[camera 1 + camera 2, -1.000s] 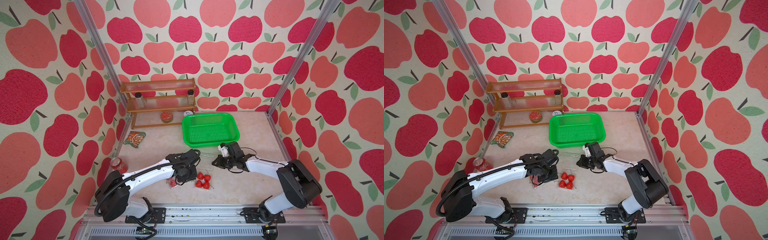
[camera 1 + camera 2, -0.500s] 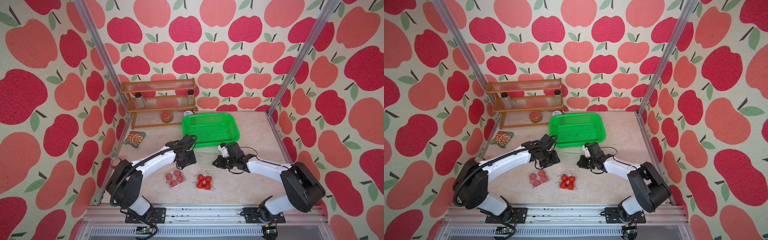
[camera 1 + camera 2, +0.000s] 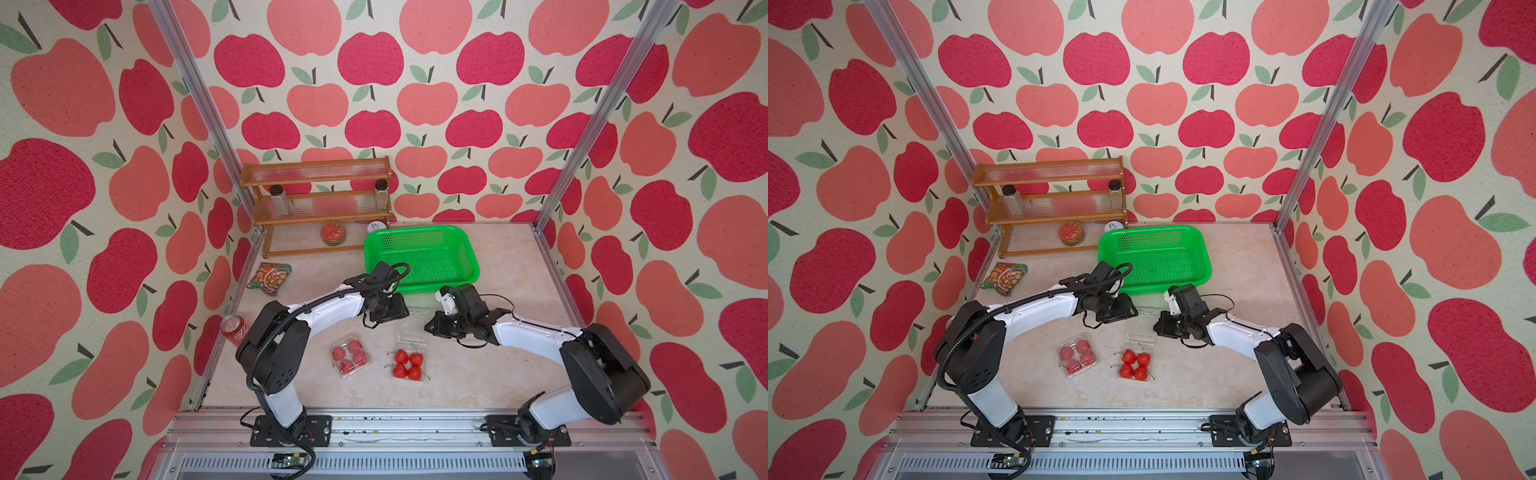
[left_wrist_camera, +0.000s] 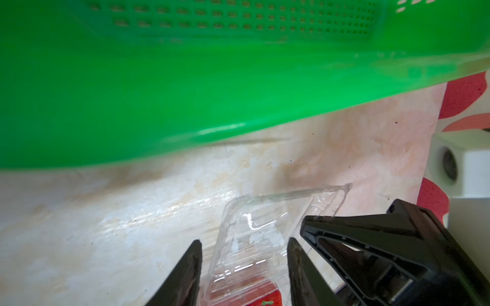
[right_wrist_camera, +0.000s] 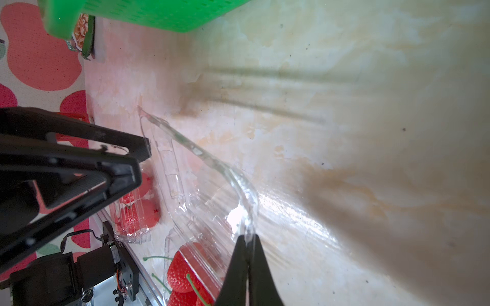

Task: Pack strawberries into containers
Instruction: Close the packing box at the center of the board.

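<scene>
Two clear containers sit near the table's front. One closed container [image 3: 350,358] holds several strawberries under its lid. The second container stands open, with several stemmed strawberries [image 3: 408,365] in its base and its lid [image 3: 411,333] raised. My right gripper [image 5: 246,242] is shut on the lid's rim, also seen in a top view as the right gripper [image 3: 430,326]. My left gripper [image 4: 244,254] is open, its fingers [image 4: 305,270] standing either side of the lid [image 4: 265,225] without pinching it. In a top view the left gripper [image 3: 1133,309] is just left of the lid [image 3: 1140,338].
A green basket [image 3: 419,257] lies right behind both grippers. A wooden rack [image 3: 320,208] with jars and a red tin [image 3: 333,232] stands at the back left. A snack packet [image 3: 270,278] and a soda can [image 3: 235,328] lie along the left wall.
My left gripper has let go of the closed container, opened, and moved back and right to the raised lid. The right gripper has stayed shut on the lid.
</scene>
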Robot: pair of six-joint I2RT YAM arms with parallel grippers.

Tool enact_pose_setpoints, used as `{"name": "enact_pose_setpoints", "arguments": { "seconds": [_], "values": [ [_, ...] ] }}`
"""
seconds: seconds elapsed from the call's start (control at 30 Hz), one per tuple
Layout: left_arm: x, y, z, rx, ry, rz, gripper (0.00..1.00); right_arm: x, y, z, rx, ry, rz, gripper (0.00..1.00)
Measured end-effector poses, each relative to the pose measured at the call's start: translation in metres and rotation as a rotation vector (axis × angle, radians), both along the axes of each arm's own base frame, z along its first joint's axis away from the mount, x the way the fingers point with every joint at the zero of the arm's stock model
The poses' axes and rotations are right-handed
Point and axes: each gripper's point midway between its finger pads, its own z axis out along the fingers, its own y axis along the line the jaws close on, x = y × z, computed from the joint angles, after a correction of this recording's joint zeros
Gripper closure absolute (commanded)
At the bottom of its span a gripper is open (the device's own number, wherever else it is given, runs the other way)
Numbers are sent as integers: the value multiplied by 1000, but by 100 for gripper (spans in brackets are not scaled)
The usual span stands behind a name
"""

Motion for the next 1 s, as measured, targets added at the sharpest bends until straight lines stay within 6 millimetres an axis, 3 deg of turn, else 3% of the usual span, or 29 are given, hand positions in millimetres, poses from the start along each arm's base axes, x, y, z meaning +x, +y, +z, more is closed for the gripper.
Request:
{"name": "enact_pose_setpoints", "arguments": {
  "seconds": [0.27, 0.8, 1.0],
  "values": [
    [5, -8, -1, -37, -13, -30, 61, -1, -1, -6, -11, 16, 0, 95],
    [5, -5, -22, -34, 12, -28, 59, -2, -1, -7, -13, 23, 2, 95],
    [6, -4, -22, -39, 10, -29, 58, -2, -1, -7, -12, 23, 2, 95]
  ]
}}
